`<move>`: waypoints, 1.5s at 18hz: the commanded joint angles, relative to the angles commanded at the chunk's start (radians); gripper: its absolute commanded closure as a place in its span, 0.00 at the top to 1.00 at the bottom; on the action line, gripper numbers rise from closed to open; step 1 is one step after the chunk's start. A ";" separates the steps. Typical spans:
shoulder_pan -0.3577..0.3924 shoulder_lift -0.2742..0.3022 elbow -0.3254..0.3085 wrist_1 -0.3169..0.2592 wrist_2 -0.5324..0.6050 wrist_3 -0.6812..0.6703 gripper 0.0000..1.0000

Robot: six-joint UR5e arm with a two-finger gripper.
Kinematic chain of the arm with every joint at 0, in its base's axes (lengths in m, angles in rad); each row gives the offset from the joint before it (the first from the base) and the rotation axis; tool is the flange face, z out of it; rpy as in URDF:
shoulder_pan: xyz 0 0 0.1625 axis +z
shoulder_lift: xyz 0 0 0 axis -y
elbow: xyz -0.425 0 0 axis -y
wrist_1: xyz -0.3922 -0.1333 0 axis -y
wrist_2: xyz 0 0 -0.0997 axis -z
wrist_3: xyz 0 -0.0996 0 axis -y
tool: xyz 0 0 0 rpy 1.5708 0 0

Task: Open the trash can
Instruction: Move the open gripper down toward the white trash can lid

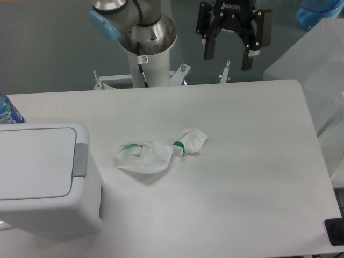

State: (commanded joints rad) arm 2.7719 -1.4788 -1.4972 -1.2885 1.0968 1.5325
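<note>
My white table fills most of the view under soft, even light. Beyond its far edge lies a grey-blue floor. At far right stands something draped in clear plastic sheeting.

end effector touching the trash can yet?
Apart. The fixed camera shows the end effector open, raised past the table's far edge, with bare tabletop between it and the trash can at the near left.
</note>
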 joint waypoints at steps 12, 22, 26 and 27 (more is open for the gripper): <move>-0.103 -0.083 0.068 0.090 -0.017 -0.401 1.00; -0.274 -0.129 0.029 0.192 -0.006 -0.890 1.00; -0.350 -0.179 0.014 0.190 0.017 -0.911 1.00; -0.359 -0.190 0.015 0.190 0.017 -0.932 1.00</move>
State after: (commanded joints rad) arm 2.4130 -1.6689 -1.4818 -1.0983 1.1137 0.6000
